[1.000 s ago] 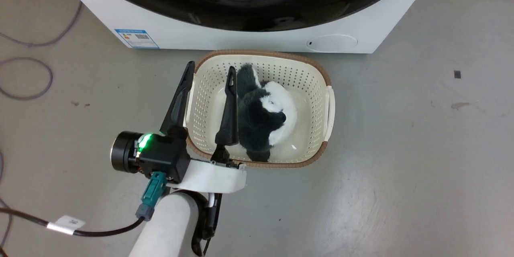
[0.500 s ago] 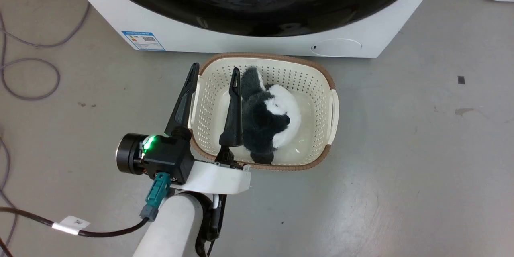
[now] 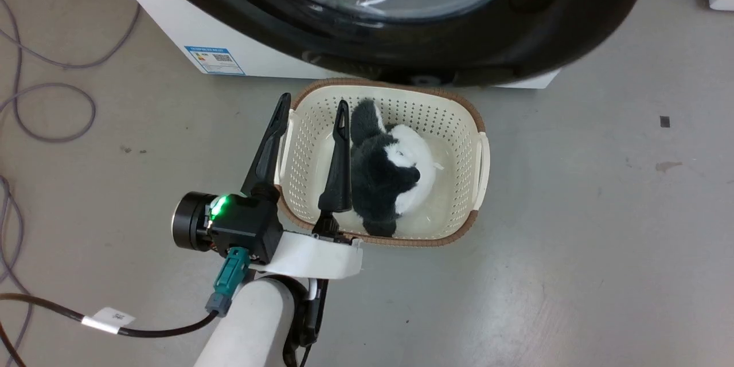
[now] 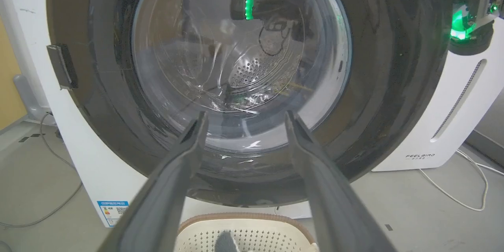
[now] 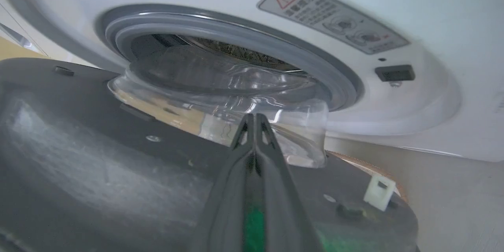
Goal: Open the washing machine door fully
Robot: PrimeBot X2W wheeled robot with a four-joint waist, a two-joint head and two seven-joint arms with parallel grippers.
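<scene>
1. Hovering nearest the head camera, one left gripper is holding its two long dark fingers wide apart and is gripping nothing. One finger is showing outside the left wall, and the other over the inside, of one cream perforated plastic basket with a brown woven rim.
2. One black-and-white plush toy is lying in that basket, just right of the inner finger. Whether they are touching cannot be told.
3. One large round glossy black washing machine door with a bulging clear glass bowl is standing partly open just beyond the basket. Its lower edge is overhanging the basket's far rim. It is facing the left gripper, apart from the fingertips, which are framing the bottom of the glass in the left wrist view.
4. One right gripper is keeping its two fingers pressed together with nothing between them. It is lying along the door's dark inner face, with its tips reaching the base of the glass bowl. Contact cannot be told.
5. One big white boxy washing machine is standing behind the door. It is showing one blue sticker low on its front and one grey rubber ring around the steel drum, with the door off that ring.
6. One white appliance lettered FEELBIRD is standing farthest, to the right of the machine.
</scene>
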